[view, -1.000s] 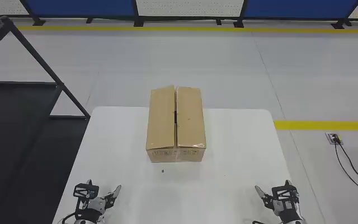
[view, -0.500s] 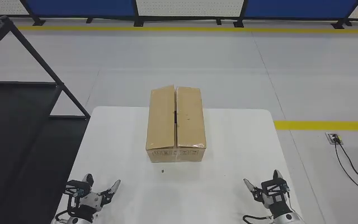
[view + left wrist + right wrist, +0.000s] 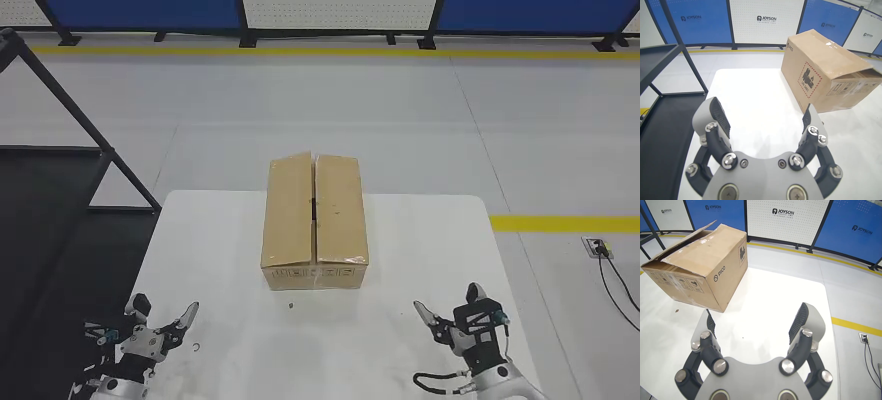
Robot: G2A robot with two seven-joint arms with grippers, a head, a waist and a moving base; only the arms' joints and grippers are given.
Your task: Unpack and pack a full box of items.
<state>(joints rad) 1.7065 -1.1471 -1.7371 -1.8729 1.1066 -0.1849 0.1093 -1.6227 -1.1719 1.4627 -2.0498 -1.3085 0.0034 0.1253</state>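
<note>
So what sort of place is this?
Probably a robot test hall: blue and white partition panels border the floor, yellow lines are painted on it, and a white table holds one cardboard box.

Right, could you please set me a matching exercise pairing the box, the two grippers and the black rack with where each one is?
Things:
1. cardboard box
2. left gripper
3. right gripper
4. black rack

Places:
A. open, above the near right corner of the table
B. standing beside the table's left edge
C. flaps folded over, at the table's far middle
D. open, above the table's near left corner

Pairs: 1-C, 2-D, 3-A, 4-B.
</note>
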